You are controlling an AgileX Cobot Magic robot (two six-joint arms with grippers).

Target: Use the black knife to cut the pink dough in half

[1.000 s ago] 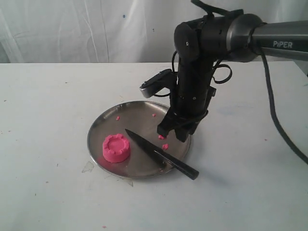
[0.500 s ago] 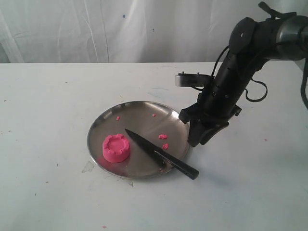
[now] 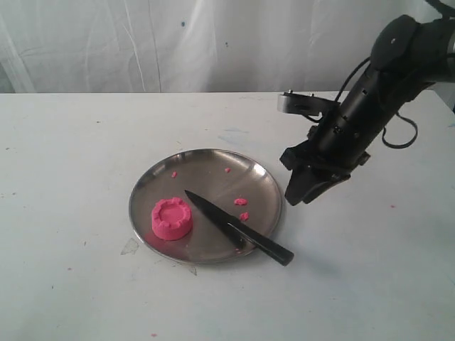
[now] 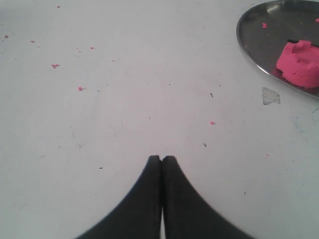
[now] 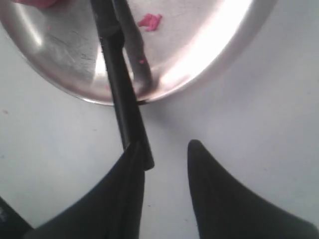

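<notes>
Dough's uncut: the pink dough (image 3: pixel 171 218) is one round puck with a crimped rim, sitting inside the steel plate (image 3: pixel 206 151) close to the plate's rim on the left-front side as the exterior camera sees it. The black knife (image 3: pixel 238 227) lies flat across the same plate, nobody holding it. Its pointed tip is right beside the dough, though I can't tell if they actually touch, and the handle sticks out over the plate's rim on the far side from the dough, ending on the white table (image 3: pixel 71 177). A few pink crumbs (image 3: pixel 241 202) are scattered on the bare part of the plate, on the other side of the blade from the dough.

The right gripper (image 3: pixel 302 200) hangs just off the plate's right edge, tilted, fingers pointing down toward the table. Its jaws are spread partway with nothing between them. In the right wrist view you can see bare table through the gap, and the end of the knife handle sits right next to one fingertip (image 5: pixel 132 152), outside the gap rather than in it.

The left gripper (image 4: pixel 161 159) only shows in its own wrist camera. Its two fingers are pressed together, empty, over bare table well away from the plate, with the plate's rim and the dough just visible off in one corner. More tiny pink specks (image 4: pixel 55 65) dot the table out there
</notes>
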